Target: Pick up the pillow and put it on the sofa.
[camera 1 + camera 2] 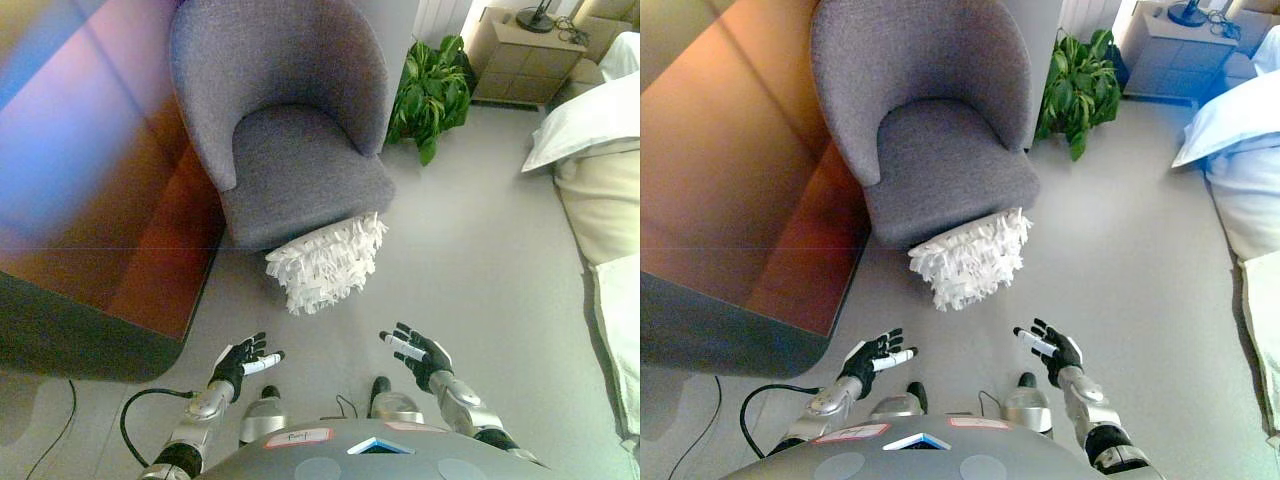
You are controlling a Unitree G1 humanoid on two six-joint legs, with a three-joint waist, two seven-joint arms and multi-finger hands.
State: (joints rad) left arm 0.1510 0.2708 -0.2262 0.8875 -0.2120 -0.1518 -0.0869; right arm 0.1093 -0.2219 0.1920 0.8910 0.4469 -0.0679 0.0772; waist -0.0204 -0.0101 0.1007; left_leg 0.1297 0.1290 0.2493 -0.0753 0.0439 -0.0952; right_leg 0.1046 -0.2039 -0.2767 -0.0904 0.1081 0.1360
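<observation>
A white ruffled pillow (325, 262) lies on the grey floor, leaning against the front of a grey upholstered armchair (300, 150). My left hand (243, 362) is open and empty, low at the left, short of the pillow. My right hand (417, 353) is open and empty, low at the right, also short of the pillow. The pillow sits between and beyond the two hands. The chair's seat (945, 160) is empty.
A wooden table top (90, 180) fills the left side. A green potted plant (432, 92) stands right of the chair. A bed with white bedding (600, 150) is at the right, and a nightstand (525, 60) at the back.
</observation>
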